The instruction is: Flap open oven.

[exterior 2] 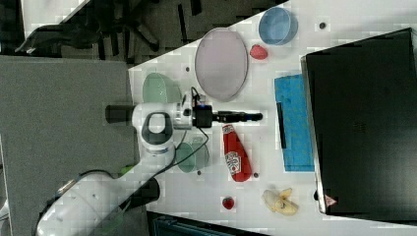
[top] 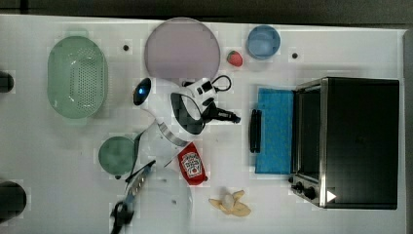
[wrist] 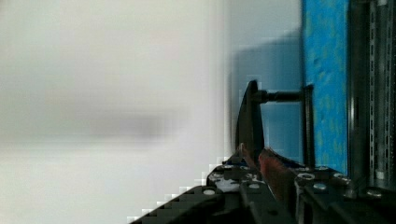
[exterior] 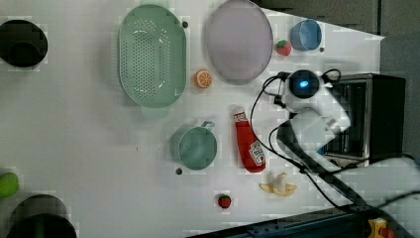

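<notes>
The oven (top: 360, 141) stands at the top view's right, black-topped with a silver front frame. Its blue glass door (top: 275, 130) lies folded down flat on the table, the black bar handle (top: 255, 130) at its outer edge. My gripper (top: 234, 117) points at the handle and is a short gap away from it, touching nothing. The right view shows the same gap between gripper (exterior 2: 256, 116) and handle (exterior 2: 281, 125). In the wrist view the handle (wrist: 250, 121) stands just past my gripper (wrist: 259, 158). The fingers are open only a narrow slit, with nothing between them.
A ketchup bottle (top: 191, 165) lies beside the arm and a banana peel (top: 231, 202) sits near the oven's knobs. A purple plate (top: 182, 48), a strawberry (top: 234, 58) and a blue bowl (top: 263, 42) line one table edge. A green colander (top: 77, 77) and teal cup (top: 117, 155) sit further off.
</notes>
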You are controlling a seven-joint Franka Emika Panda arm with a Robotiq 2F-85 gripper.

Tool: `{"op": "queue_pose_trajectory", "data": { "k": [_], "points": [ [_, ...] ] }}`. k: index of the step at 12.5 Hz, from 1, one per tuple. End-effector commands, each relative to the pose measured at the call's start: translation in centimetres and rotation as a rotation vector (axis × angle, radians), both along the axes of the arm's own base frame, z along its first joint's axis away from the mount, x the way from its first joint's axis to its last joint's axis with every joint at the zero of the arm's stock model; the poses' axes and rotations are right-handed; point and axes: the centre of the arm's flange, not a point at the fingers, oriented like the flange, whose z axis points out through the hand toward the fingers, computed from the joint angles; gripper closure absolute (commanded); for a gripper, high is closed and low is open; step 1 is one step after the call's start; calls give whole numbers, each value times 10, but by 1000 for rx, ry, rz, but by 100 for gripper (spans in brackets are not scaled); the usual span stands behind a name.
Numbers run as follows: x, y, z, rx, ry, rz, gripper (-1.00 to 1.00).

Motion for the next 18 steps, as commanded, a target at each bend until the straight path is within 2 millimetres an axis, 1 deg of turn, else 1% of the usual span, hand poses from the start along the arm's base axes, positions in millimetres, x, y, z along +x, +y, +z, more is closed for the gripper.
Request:
{"op": "queue_pose_trajectory", "data": {
  "k": [1,3,4,7,9,11,15,18],
  "points": [
    [26,-1,87,127,-177,-110,65],
    [31,-12,134,217,-256,-209,65],
    [31,-21,157,261,-288,-268,65],
    [23,-46,220,356,-353,-392,65],
    [16,-53,261,410,-404,-416,65],
    [5,-56,291,464,-415,-459,65],
    [-26,-57,337,606,-359,-591,65],
    [-43,-62,375,660,-394,-584,65]
  ]
}}
